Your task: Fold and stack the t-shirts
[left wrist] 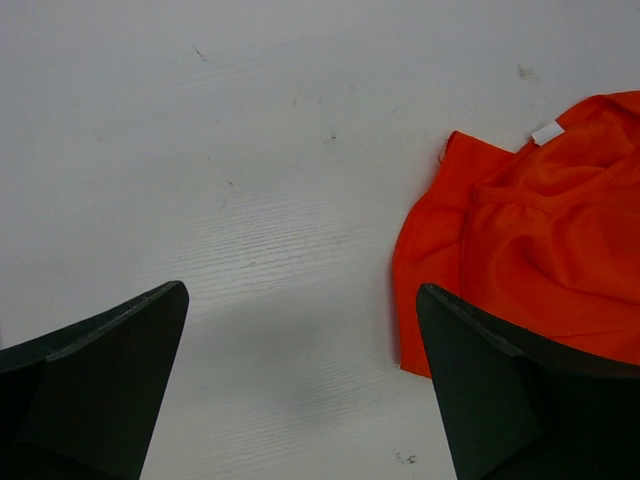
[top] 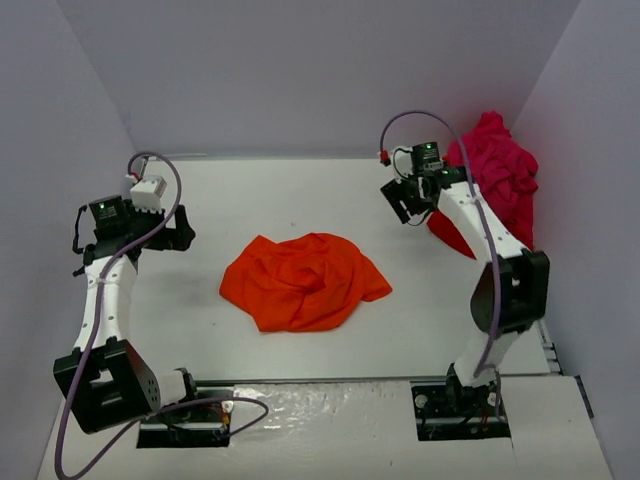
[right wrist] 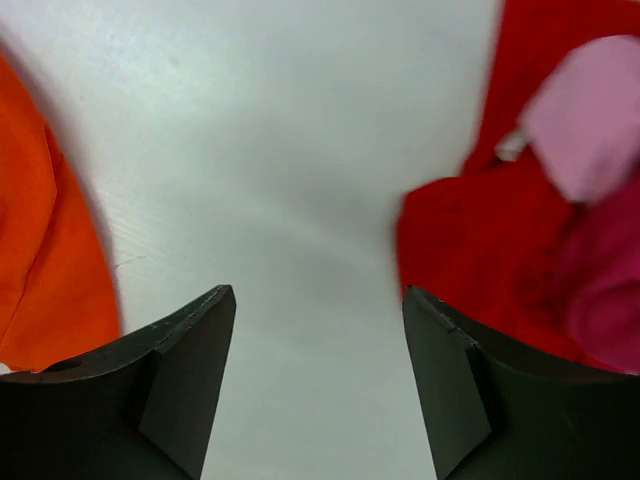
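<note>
Orange-red t-shirt lies crumpled mid-table. Red and magenta t-shirts are heaped at the far right corner.

Left hand spread, empty, toward the left edge, just beside the orange cloth. Right hand spread, empty, between shirt and heap.

Likely step: flatten first. Pinch single layers at opposite hems and pull apart evenly.

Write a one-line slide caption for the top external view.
Open left tool and right tool flank a crumpled orange t-shirt; a magenta and red heap lies at far right.
</note>
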Controlling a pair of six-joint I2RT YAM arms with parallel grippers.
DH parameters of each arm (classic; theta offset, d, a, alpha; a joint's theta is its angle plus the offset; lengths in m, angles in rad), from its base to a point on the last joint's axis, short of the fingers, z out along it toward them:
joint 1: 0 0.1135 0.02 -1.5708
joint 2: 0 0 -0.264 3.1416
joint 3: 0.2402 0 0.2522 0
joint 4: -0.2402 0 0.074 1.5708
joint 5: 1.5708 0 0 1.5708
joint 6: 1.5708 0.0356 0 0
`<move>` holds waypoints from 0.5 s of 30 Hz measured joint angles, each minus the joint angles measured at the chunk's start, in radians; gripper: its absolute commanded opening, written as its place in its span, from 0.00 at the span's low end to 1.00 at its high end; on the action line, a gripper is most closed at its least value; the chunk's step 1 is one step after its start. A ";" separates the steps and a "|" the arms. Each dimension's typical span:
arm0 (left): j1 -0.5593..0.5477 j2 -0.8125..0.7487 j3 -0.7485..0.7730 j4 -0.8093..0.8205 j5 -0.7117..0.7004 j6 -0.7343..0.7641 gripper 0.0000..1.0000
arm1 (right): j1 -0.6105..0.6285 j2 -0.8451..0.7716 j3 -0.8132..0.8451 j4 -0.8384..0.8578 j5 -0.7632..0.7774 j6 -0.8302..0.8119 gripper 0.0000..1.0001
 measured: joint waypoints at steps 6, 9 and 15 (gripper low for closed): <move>-0.081 -0.020 0.000 -0.035 -0.037 0.013 0.97 | 0.030 0.292 -0.055 -0.057 -0.043 0.015 0.69; -0.098 -0.032 0.000 -0.049 -0.054 0.023 0.97 | 0.058 0.324 -0.076 -0.109 -0.053 0.011 0.71; -0.182 -0.008 0.038 -0.128 -0.060 0.080 0.97 | 0.215 0.276 -0.064 -0.123 -0.066 -0.006 0.71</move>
